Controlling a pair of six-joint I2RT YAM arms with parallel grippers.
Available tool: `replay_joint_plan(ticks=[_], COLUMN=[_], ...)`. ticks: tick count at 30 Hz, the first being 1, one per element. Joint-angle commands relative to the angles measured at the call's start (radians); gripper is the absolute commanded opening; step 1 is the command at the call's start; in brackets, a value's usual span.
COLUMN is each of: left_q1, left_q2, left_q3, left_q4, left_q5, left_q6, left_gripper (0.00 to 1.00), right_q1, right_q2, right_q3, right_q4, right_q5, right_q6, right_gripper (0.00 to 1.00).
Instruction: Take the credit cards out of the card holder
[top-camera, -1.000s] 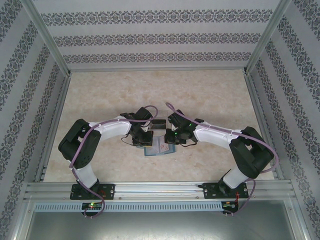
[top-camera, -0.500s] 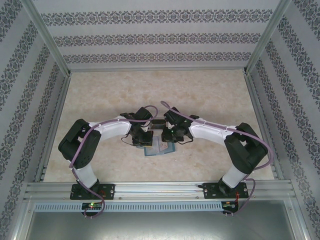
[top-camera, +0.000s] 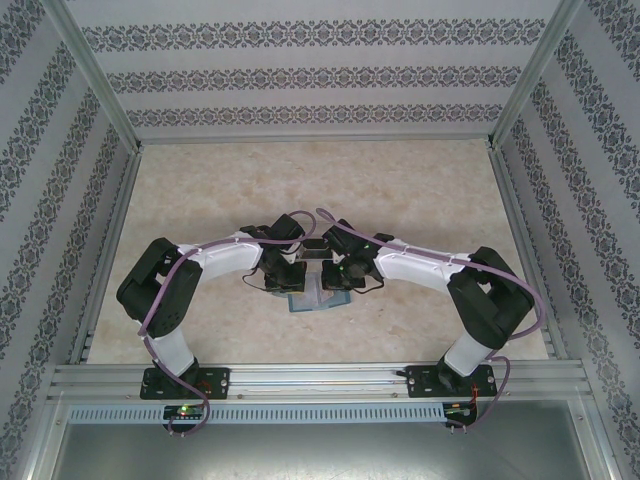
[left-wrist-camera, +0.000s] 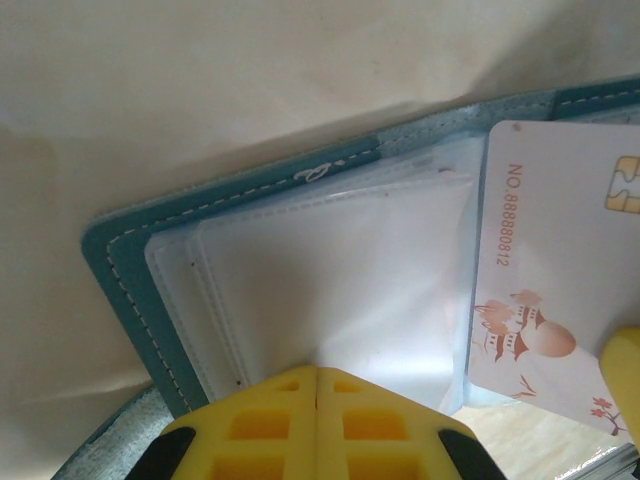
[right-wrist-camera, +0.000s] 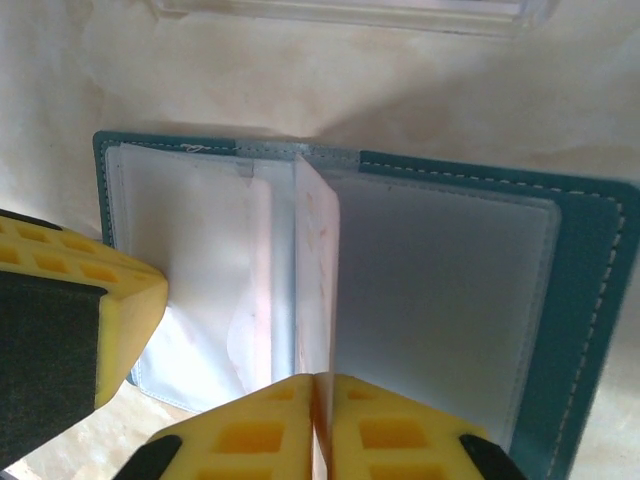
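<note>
We're pinching a card (left-wrist-camera: 560, 250) on edge with the right gripper (right-wrist-camera: 316, 380), at the fold of the open card holder (right-wrist-camera: 585, 300) lying on the table (top-camera: 420, 180); left gripper (left-wrist-camera: 318, 378) is sitting clenched on its sleeves (left-wrist-camera: 340, 280).

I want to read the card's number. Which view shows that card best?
Left wrist: the card faces the camera, number and chip legible. Right wrist sees it edge-on; top external, too small to tell.
</note>
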Motion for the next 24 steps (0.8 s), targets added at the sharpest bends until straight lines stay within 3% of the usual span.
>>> replay_joint_plan(ticks=[1, 18, 24], left_q1=[-0.006, -0.006, -0.005], left_q2=[0.02, 0.013, 0.009], left_q3=[0.004, 0.033, 0.052], left_q4=[-0.069, -0.12, -0.136], left_q5=[-0.061, -0.103, -0.12], left_q6=[0.025, 0.054, 0.065], left_gripper=[0.03, 0.03, 0.04], right_q1=[0.009, 0.033, 0.024], right_q2=[-0.02, -0.073, -0.1], right_q3=[0.021, 0.011, 0.059], right_q4=[-0.07, -0.096, -0.121], right_q5=[0.051, 0.057, 0.06], right_q6=[0.008, 0.031, -0.079], right_gripper=[0.09, 0.08, 0.08])
